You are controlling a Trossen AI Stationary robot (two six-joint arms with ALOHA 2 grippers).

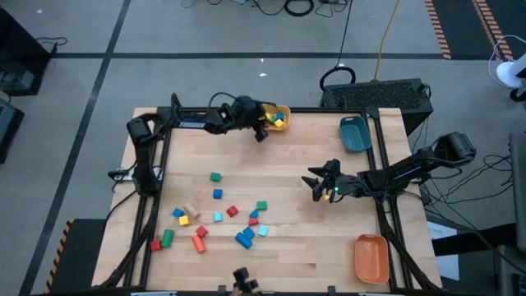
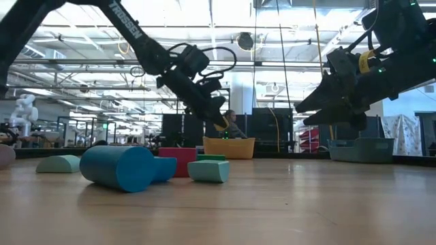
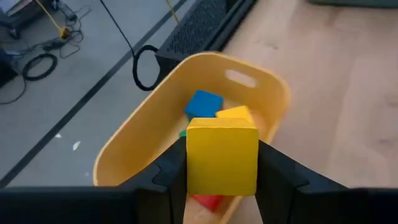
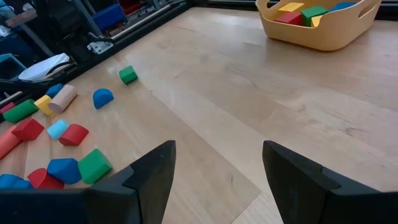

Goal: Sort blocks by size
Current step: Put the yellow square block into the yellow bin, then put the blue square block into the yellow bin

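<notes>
My left gripper point(image 1: 265, 125) is at the far edge over the yellow bin point(image 1: 278, 117), shut on a yellow cube point(image 3: 222, 157). The bin point(image 3: 205, 81) holds blue point(image 3: 204, 103), yellow point(image 3: 236, 114) and red blocks. My right gripper point(image 1: 316, 182) is open and empty above the table right of centre. Several loose blocks point(image 1: 215, 215), red, blue, cyan, green, yellow and plain wood, lie on the table's near left part; they also show in the right wrist view point(image 4: 62, 134). My left gripper pinches the yellow cube's two opposite side faces point(image 3: 190, 158) between its two fingers. The cube is lifted clear, level, above the bin's opening.
A teal bin point(image 1: 355, 133) stands at the far right and an orange bin point(image 1: 371, 256) at the near right. The low view shows a large blue cylinder point(image 2: 119, 167) and a cyan block point(image 2: 209, 170) near the camera. Bare wood lies in the table's middle.
</notes>
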